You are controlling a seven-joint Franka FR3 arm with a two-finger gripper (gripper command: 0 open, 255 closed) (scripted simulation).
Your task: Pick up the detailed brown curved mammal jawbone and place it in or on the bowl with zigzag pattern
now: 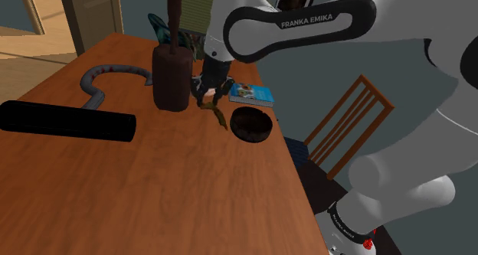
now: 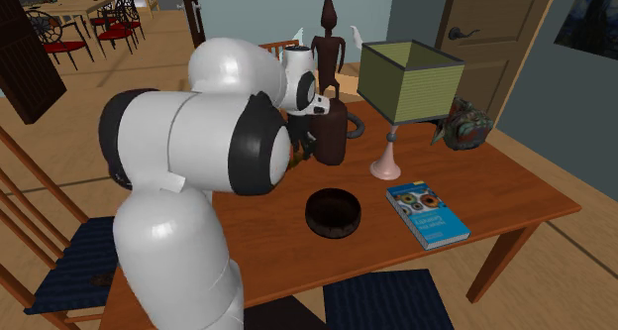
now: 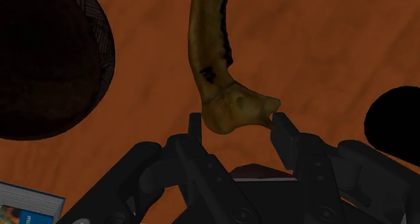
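A yellowish-brown curved jawbone is clasped at its broad end between my two black fingers; the gripper is shut on it. In the shoulder view the gripper points down over the wooden table and the jawbone hangs slanting from it. I cannot tell whether its low tip touches the wood. The dark brown bowl stands just to the shoulder view's right of the bone, apart from it. The bowl's patterned wall shows beside the bone, and the bowl sits near the table's front edge.
A dark statue on a round base stands close behind the gripper. A blue book lies past the bowl, a long black cylinder and a grey curved piece at the left. A lamp and a chair are nearby.
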